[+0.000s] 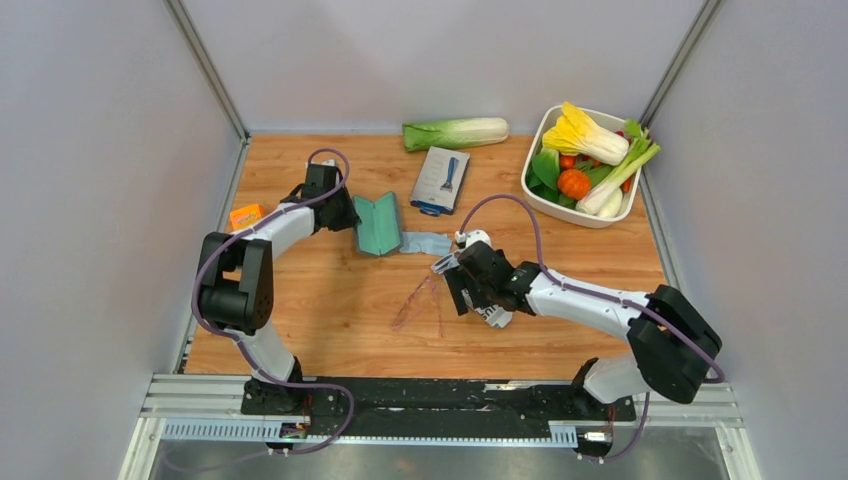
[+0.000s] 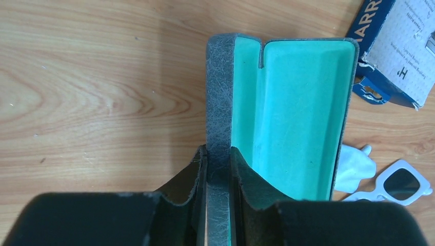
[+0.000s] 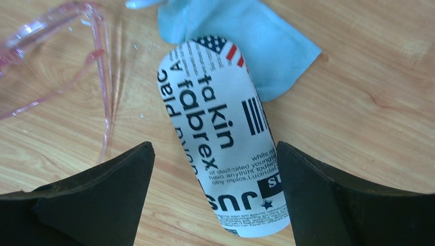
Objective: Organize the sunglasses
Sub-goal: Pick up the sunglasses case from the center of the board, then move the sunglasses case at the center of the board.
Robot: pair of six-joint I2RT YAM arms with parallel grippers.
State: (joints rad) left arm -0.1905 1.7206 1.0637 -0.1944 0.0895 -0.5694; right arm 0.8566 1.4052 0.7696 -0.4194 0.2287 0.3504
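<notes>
On wooden table [image 1: 330,330], clenching grey case [image 2: 292,113] wall with left claw [image 2: 218,155]. Holding right claw [image 3: 214,147] released over printed case [image 3: 220,128], beside sunglasses [image 3: 51,25].

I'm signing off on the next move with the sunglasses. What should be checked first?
1. Grey case open, lining bare: ok.
2. Left end effector clamped on the case wall: ok.
3. Right end effector open: ok.
4. Right end effector over the sunglasses: not ok; it straddles a printed white case.
5. The sunglasses lie apart from the blue cloth: not ok; they lie against it.
</notes>
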